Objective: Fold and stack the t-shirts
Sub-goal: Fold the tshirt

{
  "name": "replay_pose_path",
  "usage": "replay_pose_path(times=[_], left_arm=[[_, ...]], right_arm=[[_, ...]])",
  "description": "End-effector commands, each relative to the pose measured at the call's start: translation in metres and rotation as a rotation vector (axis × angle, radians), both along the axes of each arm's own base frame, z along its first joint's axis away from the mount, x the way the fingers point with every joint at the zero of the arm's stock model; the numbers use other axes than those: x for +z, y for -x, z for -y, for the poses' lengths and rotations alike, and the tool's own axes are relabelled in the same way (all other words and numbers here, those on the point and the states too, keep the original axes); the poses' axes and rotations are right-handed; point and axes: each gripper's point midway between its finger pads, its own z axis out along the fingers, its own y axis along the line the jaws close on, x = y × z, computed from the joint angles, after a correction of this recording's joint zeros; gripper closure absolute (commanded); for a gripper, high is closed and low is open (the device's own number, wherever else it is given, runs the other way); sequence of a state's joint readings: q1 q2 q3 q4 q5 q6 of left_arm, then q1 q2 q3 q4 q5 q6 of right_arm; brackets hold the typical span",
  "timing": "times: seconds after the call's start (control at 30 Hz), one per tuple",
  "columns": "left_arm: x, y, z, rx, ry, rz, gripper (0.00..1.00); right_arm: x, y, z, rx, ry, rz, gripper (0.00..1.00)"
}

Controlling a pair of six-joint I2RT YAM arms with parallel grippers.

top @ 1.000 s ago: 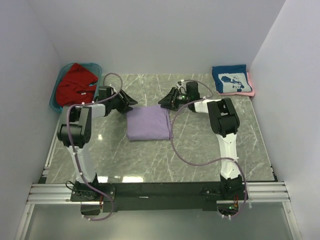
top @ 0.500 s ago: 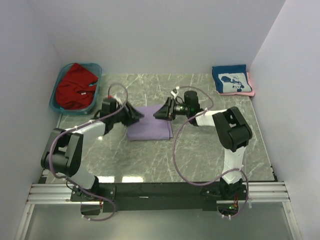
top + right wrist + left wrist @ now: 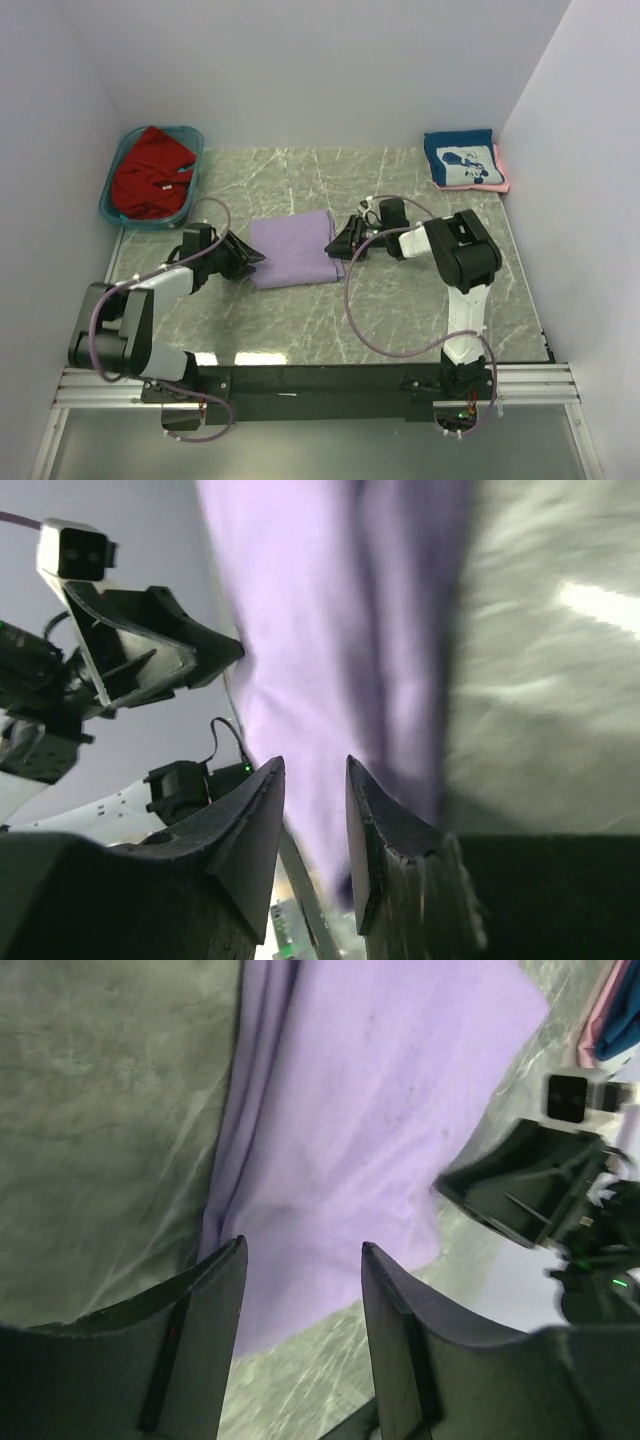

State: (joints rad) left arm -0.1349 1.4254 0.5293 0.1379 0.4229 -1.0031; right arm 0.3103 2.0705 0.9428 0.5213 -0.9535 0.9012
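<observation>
Folded lavender-purple cloth t-shirt is laid flat mid-way across the grey marbled worktop as a near-square packet. Its slightly longer axis runs left to right, a little skewed, with the right end tipped toward the back.

It is flanked at both short edges. The left pincer is set low at the left edge and points right. The right pincer is set low at the right edge and points left. Both therefore face each other along the long axis.

In the left wrist view the left pincer is spread, with the cloth's edge lying ahead of the gap, not clamped. In the right wrist view the right pincer is parted by a narrower gap. That view is blurred, and no pinch is made out.

The navy t-shirt with a white graphic is stacked on the pink t-shirt at the back right corner, well apart; the right arm is judged nearer to it. The red t-shirt is left crumpled in the teal plastic tub at the back left.
</observation>
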Motion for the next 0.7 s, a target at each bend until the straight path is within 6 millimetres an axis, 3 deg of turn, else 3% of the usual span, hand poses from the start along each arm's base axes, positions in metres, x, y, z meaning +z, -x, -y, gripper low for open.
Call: replay_pose_path(times=[0.0, 0.07, 0.17, 0.27, 0.33, 0.4, 0.43, 0.5, 0.67], left_arm=[[0.029, -0.006, -0.014, 0.006, -0.116, 0.078, 0.45], [0.054, -0.004, -0.011, -0.002, -0.13, 0.139, 0.45], [0.076, 0.003, 0.003, -0.034, -0.143, 0.201, 0.46], [0.075, 0.011, 0.021, -0.072, -0.101, 0.189, 0.54], [0.057, 0.016, 0.026, -0.077, -0.08, 0.13, 0.62], [0.047, 0.014, 0.03, -0.079, -0.06, 0.114, 0.63], [0.027, 0.021, 0.03, -0.087, -0.063, 0.046, 0.63], [0.009, 0.02, 0.032, -0.088, -0.054, -0.003, 0.67], [-0.044, 0.047, 0.018, -0.035, -0.086, -0.187, 0.69]], right_arm=[[0.052, 0.002, -0.008, 0.023, 0.019, 0.169, 0.62], [0.074, 0.015, -0.019, 0.05, 0.003, 0.211, 0.62], [0.098, 0.033, -0.038, 0.075, -0.028, 0.25, 0.62], [0.108, 0.052, -0.066, 0.141, -0.085, 0.235, 0.62], [0.108, 0.057, -0.079, 0.159, -0.104, 0.229, 0.62], [0.093, 0.061, -0.092, 0.174, -0.106, 0.184, 0.63], [0.086, 0.061, -0.096, 0.174, -0.105, 0.165, 0.63], [0.063, 0.063, -0.102, 0.18, -0.118, 0.091, 0.65], [-0.002, 0.063, -0.086, 0.108, -0.078, -0.091, 0.65]])
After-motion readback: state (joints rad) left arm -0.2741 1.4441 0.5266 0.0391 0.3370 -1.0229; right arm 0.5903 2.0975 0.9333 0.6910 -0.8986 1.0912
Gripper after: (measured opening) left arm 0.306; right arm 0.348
